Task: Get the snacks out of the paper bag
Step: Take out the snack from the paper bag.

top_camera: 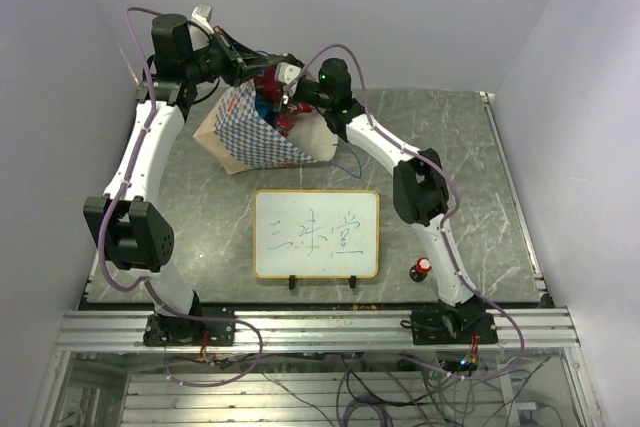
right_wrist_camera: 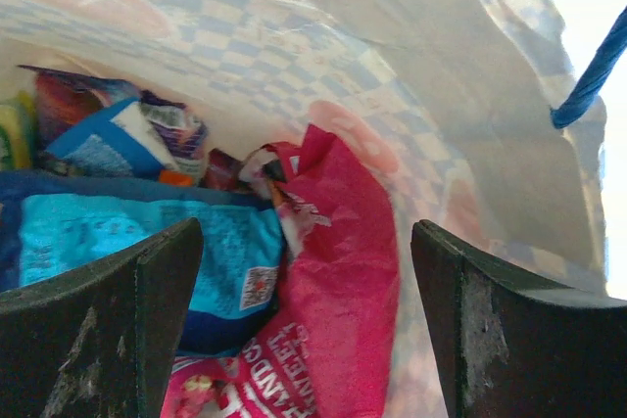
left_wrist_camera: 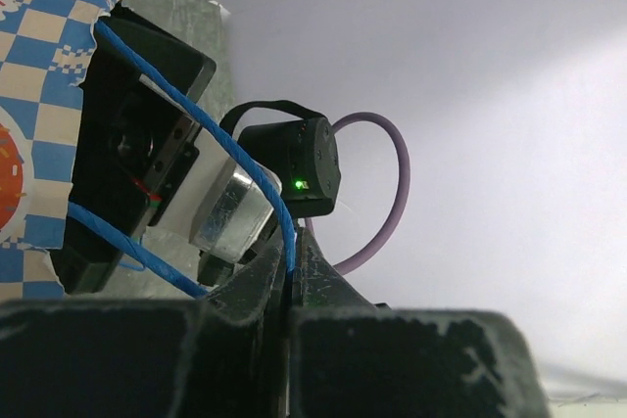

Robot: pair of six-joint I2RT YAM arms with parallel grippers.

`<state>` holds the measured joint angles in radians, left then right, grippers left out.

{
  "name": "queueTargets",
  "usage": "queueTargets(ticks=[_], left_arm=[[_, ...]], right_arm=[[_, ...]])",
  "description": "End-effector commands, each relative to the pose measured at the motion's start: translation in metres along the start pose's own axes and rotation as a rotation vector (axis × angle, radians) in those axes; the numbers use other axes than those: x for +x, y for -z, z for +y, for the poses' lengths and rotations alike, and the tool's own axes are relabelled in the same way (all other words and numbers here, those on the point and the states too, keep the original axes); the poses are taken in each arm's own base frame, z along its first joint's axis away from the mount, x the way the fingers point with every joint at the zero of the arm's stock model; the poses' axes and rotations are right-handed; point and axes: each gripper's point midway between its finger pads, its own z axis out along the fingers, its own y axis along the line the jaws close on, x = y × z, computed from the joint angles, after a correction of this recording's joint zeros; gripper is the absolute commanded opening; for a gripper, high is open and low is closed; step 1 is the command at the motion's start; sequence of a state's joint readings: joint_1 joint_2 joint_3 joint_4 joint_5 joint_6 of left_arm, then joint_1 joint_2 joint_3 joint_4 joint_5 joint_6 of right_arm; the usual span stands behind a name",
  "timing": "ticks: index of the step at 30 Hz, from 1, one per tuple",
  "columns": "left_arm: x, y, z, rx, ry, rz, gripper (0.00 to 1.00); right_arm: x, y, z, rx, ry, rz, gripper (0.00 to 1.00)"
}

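Tan paper bag (top_camera: 255,135): just left of centre toward the back of the table (top_camera: 450,147), arms at its mouth.
Left pincer (left_wrist_camera: 291,276): clenched on blue cord handle (left_wrist_camera: 196,116), likely steadying the bag.
Right pincer (right_wrist_camera: 306,232): spread inside, over red snack packet (right_wrist_camera: 338,301), nothing grasped.

The whiteboard (top_camera: 316,233), well nearer the arm bases than either claw, carries three handwritten blue-green characters, seemingly 三味堂. Between the fingers of the right claw (right_wrist_camera: 306,232), the red packet (right_wrist_camera: 338,320) shows white capitals starting "HAND", the rest cut off. Beside it, the blue packet (right_wrist_camera: 137,242) bears a QR code (right_wrist_camera: 257,287) and print too small to read. Up-left of the left claw (left_wrist_camera: 291,281), the paper bag (left_wrist_camera: 39,75) has orange cursive ending "onbon".
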<state>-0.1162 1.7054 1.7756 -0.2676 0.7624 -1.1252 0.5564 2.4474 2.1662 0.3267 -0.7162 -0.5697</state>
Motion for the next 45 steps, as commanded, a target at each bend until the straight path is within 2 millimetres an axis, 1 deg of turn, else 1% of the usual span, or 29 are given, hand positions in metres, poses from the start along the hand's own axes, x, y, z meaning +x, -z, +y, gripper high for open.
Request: queueTargets(ticks=[1,5,10,13,16,20,22,24,25,26,27,30,34,37,42,45], left_arm=[[0.012,0.003,-0.025,0.067,-0.036,0.051,0.07],[0.02,0.001,-0.026,0.065,-0.039,0.068,0.07],[0.031,-0.003,-0.032,0.068,-0.041,0.088,0.07],[0.036,-0.004,-0.036,0.067,-0.047,0.094,0.07],[0.038,-0.004,-0.036,0.061,-0.045,0.09,0.07],[0.039,-0.001,-0.037,0.065,-0.03,0.07,0.07],[0.037,0.003,-0.037,0.055,-0.033,0.053,0.07],[0.033,0.006,-0.032,0.029,-0.035,0.042,0.07],[0.031,0.008,-0.033,0.027,-0.039,0.035,0.07],[0.028,0.009,-0.035,0.027,-0.045,0.025,0.07],[0.026,0.011,-0.037,0.029,-0.049,0.016,0.07],[0.021,0.014,-0.04,0.033,-0.052,0.002,0.07],[0.014,0.021,-0.037,0.017,-0.055,-0.021,0.07],[0.013,0.024,-0.029,-0.004,-0.04,-0.03,0.07],[0.01,0.031,-0.014,-0.052,-0.007,-0.051,0.07],[0.008,0.032,-0.01,-0.052,0.0,-0.063,0.07]], right_arm=[[-0.002,-0.008,-0.023,0.096,0.106,-0.018,0.88],[0.003,-0.012,-0.025,0.129,0.116,-0.027,0.84],[0.009,-0.02,-0.024,0.15,0.131,-0.036,0.77],[0.012,-0.024,-0.02,0.15,0.145,-0.031,0.71],[0.016,-0.024,-0.017,0.151,0.138,-0.023,0.62],[0.021,-0.021,-0.017,0.168,0.124,-0.001,0.46],[0.017,-0.018,-0.02,0.169,0.112,0.003,0.38],[0.01,-0.014,-0.021,0.167,0.093,-0.008,0.28],[0.01,-0.012,-0.019,0.162,0.082,-0.01,0.19],[0.007,-0.011,-0.021,0.164,0.075,-0.013,0.11],[0.006,-0.01,-0.021,0.165,0.068,-0.013,0.01],[-0.004,-0.003,-0.024,0.184,0.047,-0.01,0.0],[-0.022,0.014,-0.024,0.214,0.0,-0.016,0.0],[-0.033,0.027,-0.027,0.249,-0.026,0.007,0.0],[-0.06,0.044,-0.037,0.272,-0.063,0.028,0.0],[-0.074,0.057,-0.036,0.278,-0.103,0.045,0.0]])
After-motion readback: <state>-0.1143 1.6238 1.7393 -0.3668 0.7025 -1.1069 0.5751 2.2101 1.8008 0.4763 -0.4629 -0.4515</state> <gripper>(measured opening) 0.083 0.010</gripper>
